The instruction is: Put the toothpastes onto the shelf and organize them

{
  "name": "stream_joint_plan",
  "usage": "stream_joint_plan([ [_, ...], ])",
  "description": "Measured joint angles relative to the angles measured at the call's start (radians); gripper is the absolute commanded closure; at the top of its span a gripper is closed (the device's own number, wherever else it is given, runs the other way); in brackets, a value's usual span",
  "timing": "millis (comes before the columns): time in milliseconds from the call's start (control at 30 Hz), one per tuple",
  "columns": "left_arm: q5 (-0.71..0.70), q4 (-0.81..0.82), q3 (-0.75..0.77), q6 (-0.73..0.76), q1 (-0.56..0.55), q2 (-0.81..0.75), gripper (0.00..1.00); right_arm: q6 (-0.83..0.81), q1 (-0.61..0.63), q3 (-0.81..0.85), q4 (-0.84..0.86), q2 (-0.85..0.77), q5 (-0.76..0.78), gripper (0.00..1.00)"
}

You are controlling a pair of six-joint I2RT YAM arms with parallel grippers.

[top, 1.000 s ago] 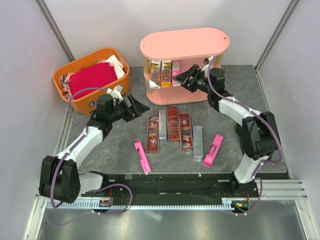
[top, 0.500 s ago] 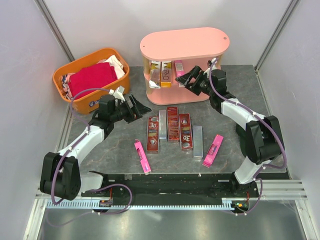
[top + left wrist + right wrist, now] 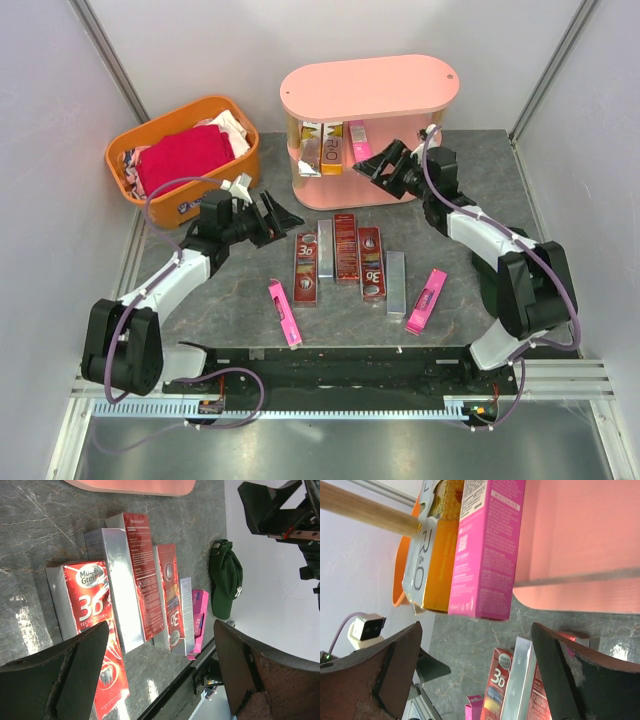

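Drawn back from pink oval three-tier shelf (image 3: 370, 90), right gripper (image 3: 383, 162) spread, empty; left gripper (image 3: 280, 222) spread above grey marbled tabletop (image 3: 230, 290), white walls (image 3: 200, 50) behind.

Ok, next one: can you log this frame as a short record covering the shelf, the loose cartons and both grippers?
shelf: three cartons lying under its top, left side
table: seven cartons lying flat; three red cartons, two silver cartons, two pink cartons
left gripper: open, empty, beside the row
right gripper: open, empty, at the shelf front
basket: cloths inside
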Motion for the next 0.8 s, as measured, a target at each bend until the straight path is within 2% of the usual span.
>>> stream_joint_plan([
  [167,-0.003,-0.022,0.003,0.009,0.000,0.023,0.07,-0.009,0.000,-0.058,-0.006,-0.063,-0.005,0.02],
  [467,-0.122,-0.218,0.046,0.076,-0.041,0.027,0.07,-0.062,0.007,-0.175,-0.069,-0.203,-0.005,0.02],
  [633,-0.242,-0.316,0.005,0.084,-0.067,-0.075,0.08,-0.097,0.015,-0.240,-0.108,-0.266,-0.015,0.02],
  [800,-0.295,-0.362,-0.089,0.079,-0.072,-0.173,0.09,-0.124,0.035,-0.320,-0.124,-0.324,-0.034,0.02],
])
